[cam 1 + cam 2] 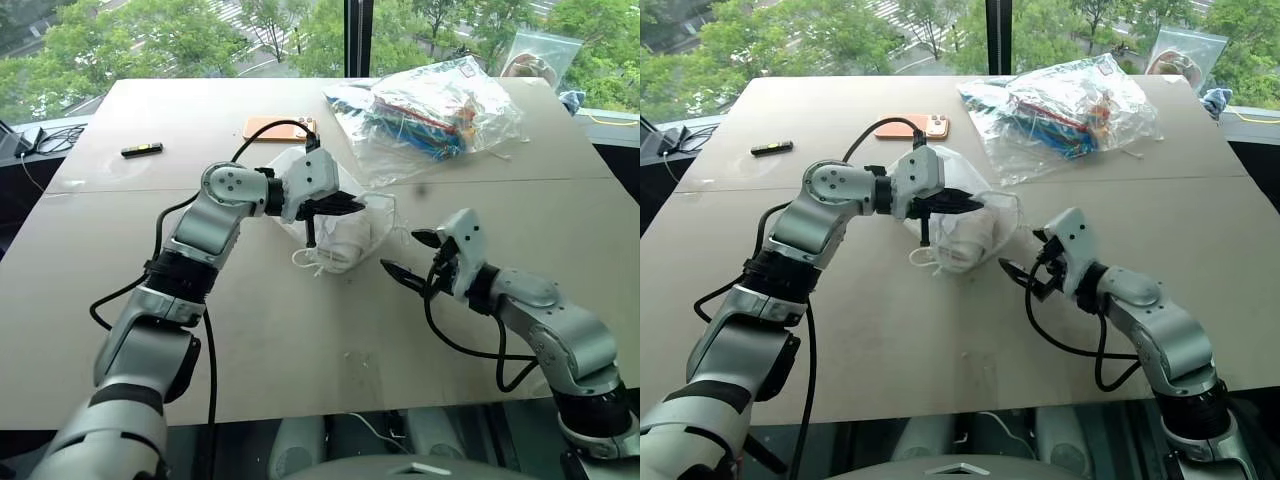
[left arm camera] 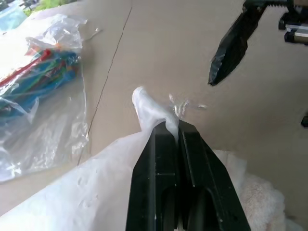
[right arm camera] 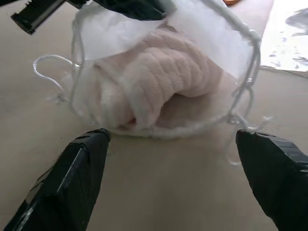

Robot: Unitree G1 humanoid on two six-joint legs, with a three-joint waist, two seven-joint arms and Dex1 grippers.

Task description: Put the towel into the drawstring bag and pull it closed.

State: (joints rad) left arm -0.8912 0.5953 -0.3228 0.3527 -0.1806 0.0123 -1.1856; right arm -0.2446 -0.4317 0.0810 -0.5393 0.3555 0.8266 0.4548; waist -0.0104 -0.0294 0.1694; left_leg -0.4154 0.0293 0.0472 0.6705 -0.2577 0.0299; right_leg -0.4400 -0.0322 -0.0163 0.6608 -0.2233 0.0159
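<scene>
On the left we see the left gripper (image 1: pixel 335 206) pinched tight on the upper rim of the drawstring bag (image 1: pixel 365 222), which lies mid-table with its mouth facing the right gripper. The towel (image 3: pixel 159 82) sits inside the bag, bulging at the mouth. To the right, the right gripper (image 1: pixel 412 256) hangs spread wide and empty, near the bag's mouth but apart from it.

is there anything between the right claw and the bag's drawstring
Nothing visible. The right claw is open, with bare table between it and the drawstring bag. The cord hangs at the bag's mouth, the towel sits inside, and the left claw pinches the bag's rim.
</scene>
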